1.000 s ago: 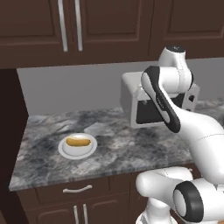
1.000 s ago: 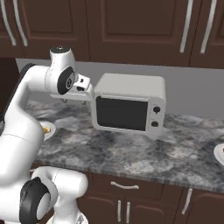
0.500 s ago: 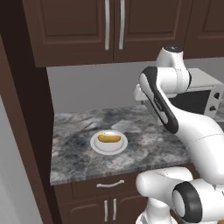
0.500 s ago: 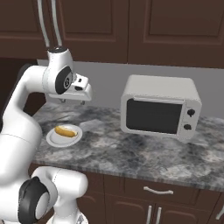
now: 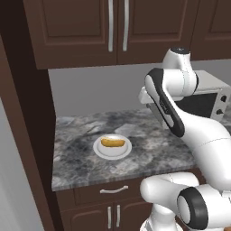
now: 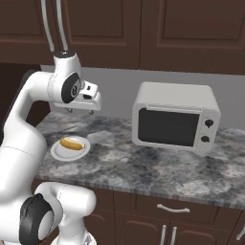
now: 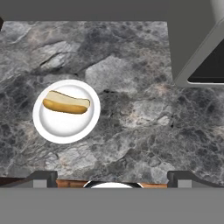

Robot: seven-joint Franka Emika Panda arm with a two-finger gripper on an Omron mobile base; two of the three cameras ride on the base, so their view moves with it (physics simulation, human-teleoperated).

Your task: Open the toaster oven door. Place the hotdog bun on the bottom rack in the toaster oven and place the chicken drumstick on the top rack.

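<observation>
— Gripper first: we see its fingertips spread wide, nothing between them, hovering above the marble counter.

— Agreed. We find the hotdog bun on its white plate, well apart from the shut toaster oven (no readable writing anywhere).

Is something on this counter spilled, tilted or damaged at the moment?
Nothing stands out. The hotdog bun lies flat on its white plate, the toaster oven stands upright with its door shut, and the counter shows no spill.
</observation>
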